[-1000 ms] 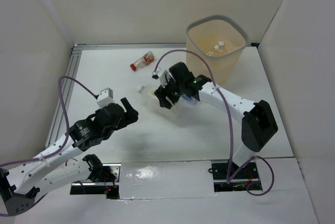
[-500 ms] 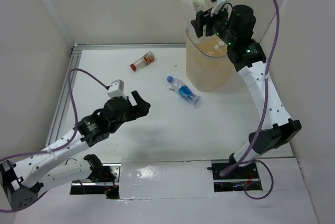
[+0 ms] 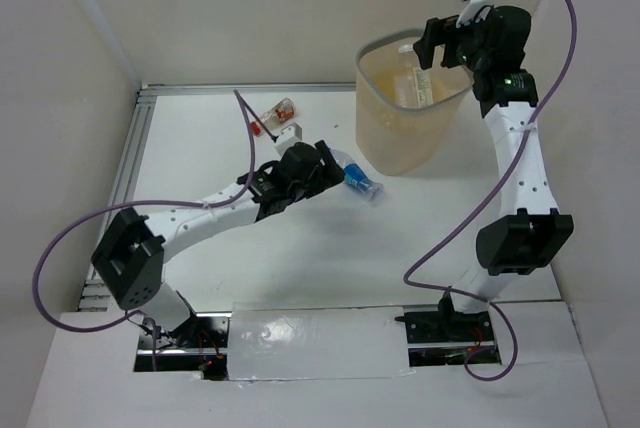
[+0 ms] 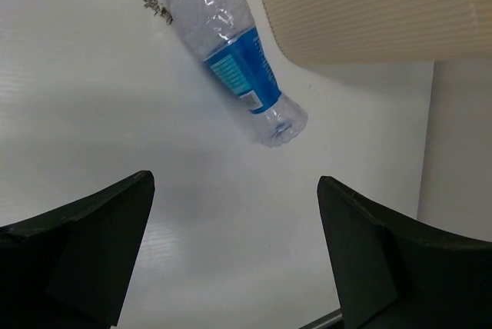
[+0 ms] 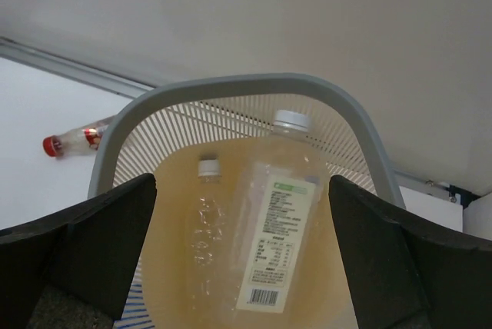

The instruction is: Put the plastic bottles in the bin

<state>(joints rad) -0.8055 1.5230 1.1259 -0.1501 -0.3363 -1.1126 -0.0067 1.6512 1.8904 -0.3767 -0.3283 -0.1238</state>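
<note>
The bin (image 3: 405, 138) stands at the back right, its grey rim (image 5: 231, 87) filling the right wrist view. My right gripper (image 3: 440, 53) (image 5: 242, 183) hangs open over its mouth, holding nothing. Inside lie a white-labelled bottle (image 5: 280, 225) and a plain clear bottle (image 5: 206, 221). A blue-labelled bottle (image 3: 358, 180) (image 4: 238, 64) lies on the table beside the bin's base (image 4: 369, 6). My left gripper (image 3: 330, 166) (image 4: 234, 183) is open just short of it, not touching. A red-capped bottle (image 3: 272, 116) (image 5: 73, 138) lies at the back of the table.
White walls enclose the table on the left, back and right. A metal rail (image 3: 130, 148) runs along the left edge and the back. A small dark scrap (image 4: 157, 8) lies near the blue-labelled bottle's neck.
My right gripper carried the white-labelled bottle up over the bin, opened, and the bottle now lies inside. My left arm reached forward across the table to the blue-labelled bottle.
</note>
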